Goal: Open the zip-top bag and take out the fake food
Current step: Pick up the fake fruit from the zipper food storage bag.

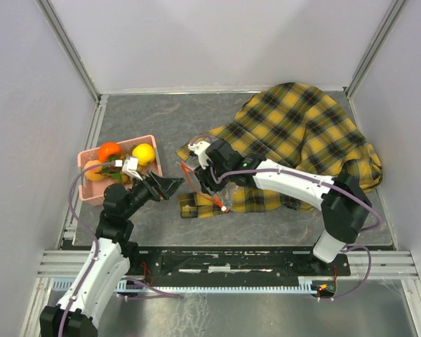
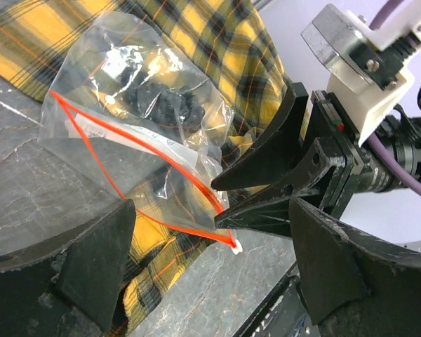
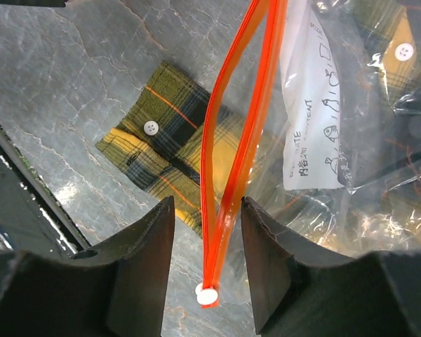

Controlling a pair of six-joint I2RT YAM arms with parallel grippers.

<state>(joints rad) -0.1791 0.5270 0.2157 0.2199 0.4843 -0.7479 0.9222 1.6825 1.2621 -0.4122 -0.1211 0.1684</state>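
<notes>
The clear zip-top bag (image 2: 119, 84) lies partly on the plaid cloth, its red-orange zip strip (image 3: 228, 175) parted into a V. Dark berries (image 2: 170, 105) of the fake food show inside it. My right gripper (image 3: 205, 207) stands half open astride the strip's end, where a white tab (image 3: 207, 295) sits; neither finger touches the strip. In the top view that gripper (image 1: 200, 184) is over the bag's near corner. My left gripper (image 1: 167, 187) faces it from the left, wide open and holding nothing (image 2: 210, 281). An orange fruit (image 1: 109, 151) and a yellow fruit (image 1: 143, 153) lie in a pink basket.
The pink basket (image 1: 126, 142) stands at the left beside my left wrist. The yellow-black plaid cloth (image 1: 302, 133) is heaped over the right half of the grey table, with one cuff (image 3: 161, 154) reaching under the bag. Walls close in on three sides.
</notes>
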